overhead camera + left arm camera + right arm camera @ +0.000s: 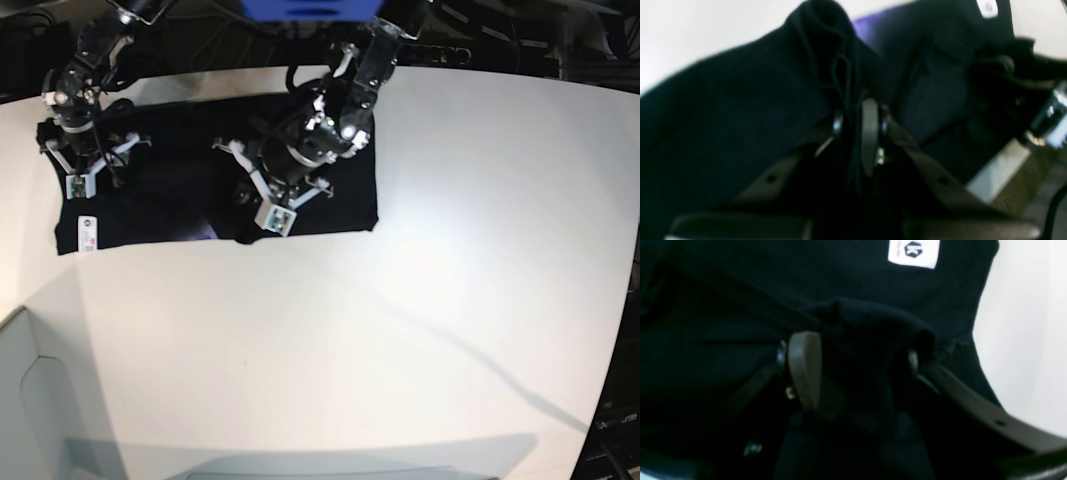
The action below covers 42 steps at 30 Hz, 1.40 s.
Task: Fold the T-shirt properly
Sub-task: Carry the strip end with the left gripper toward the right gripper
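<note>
The black T-shirt [165, 195] lies partly folded at the table's far left, its white tag [86, 235] at the near left corner and a bit of purple print [205, 232] showing at the near edge. My left gripper [853, 113] is shut on a raised fold of the T-shirt [723, 116]; in the base view this left gripper [270, 195] sits over the shirt's right half. My right gripper [860, 363] stands open, a hump of the T-shirt [873, 283] bunched between its fingers, just below the tag [913, 253]. In the base view this right gripper [80, 170] is at the shirt's left edge.
The white table [400, 330] stretches to the right and toward the front. Dark cables and equipment [470, 40] line the back edge. A pale raised panel [30, 390] sits at the front left corner.
</note>
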Available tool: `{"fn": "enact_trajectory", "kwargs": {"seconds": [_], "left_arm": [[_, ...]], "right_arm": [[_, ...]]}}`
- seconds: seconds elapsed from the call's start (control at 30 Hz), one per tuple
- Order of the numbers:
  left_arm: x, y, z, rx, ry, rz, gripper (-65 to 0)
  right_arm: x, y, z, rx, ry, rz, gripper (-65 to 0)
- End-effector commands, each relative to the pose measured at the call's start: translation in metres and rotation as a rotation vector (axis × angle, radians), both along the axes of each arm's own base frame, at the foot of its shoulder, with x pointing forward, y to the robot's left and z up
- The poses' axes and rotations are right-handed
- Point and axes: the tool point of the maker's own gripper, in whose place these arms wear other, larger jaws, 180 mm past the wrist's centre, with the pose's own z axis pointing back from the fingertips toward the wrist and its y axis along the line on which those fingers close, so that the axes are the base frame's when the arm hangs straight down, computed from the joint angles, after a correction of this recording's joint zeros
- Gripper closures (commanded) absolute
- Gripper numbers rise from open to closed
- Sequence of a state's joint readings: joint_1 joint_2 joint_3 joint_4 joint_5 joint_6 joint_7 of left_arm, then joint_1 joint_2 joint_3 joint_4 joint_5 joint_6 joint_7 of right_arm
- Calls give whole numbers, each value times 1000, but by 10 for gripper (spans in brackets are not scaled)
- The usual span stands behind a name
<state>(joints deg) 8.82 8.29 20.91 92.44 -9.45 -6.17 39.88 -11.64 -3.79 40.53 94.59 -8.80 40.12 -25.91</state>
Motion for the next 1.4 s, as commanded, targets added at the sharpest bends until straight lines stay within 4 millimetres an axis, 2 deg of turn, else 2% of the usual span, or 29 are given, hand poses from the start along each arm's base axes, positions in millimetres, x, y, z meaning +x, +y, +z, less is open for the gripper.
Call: {"fn": "enact_trajectory", "kwargs": {"seconds": [0.0,0.07,0.33,0.47,0.63,0.7,0.83,0.97,1.07,1.13,1.27,1.37], "left_arm": [[3,-9,11,-36,-25,-6,0],[11,-9,15,-36,-42,-8,0],[21,-11,10,-17,-42,-19,0],[16,-32,21,-68,-46,-74,-1],[14,-40,26,-79,-52,-102,-11],[13,-40,26,-79,-49,-102,-60],[12,-40,25,-79,-45,-102,-214],[13,-40,38,-98,-75,-96,-283],[6,-35,59,-135,-115,-75,-285],[1,-17,65,-114,-152,-72,-284],[-21,16,56,-41,-160,-91,-284],[-37,37,40,20,-133,-103,-284]], "right_arm": [[4,-4,6,-17,-18,2,-325],[3,-4,6,-17,-16,1,-325],[3,-4,6,-17,-15,1,-325],[3,-4,6,-17,-15,1,-325],[3,-4,7,-18,-16,1,-325],[3,-4,7,-18,-16,1,-325],[3,-4,7,-18,-16,1,-325],[3,-4,7,-18,-16,1,-325],[4,-5,9,-23,-20,2,-325],[4,-5,9,-23,-20,2,-325],[5,-5,9,-23,-22,2,-325],[9,-4,10,-18,-31,-1,-325]]}}
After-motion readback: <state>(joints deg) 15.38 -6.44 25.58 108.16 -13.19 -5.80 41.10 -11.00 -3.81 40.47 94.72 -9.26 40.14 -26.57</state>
